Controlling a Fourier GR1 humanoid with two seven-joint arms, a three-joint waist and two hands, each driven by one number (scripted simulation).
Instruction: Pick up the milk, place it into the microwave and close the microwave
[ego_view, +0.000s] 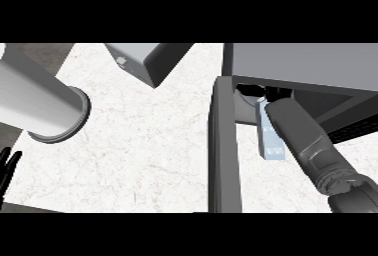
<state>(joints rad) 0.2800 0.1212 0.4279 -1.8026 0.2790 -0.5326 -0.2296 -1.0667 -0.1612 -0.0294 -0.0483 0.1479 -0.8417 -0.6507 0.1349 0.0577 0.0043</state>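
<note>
My right forearm reaches into open microwave, door swung out toward me. My right hand shows only as dark fingers inside cavity mouth; cannot tell whether curled or straight. Milk carton lies alongside forearm at microwave opening, top end toward hand. My left hand rests at view's left edge, fingers straight.

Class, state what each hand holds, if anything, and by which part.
The right hand, inside the microwave, grips the milk at its far end. The left hand holds nothing.
</note>
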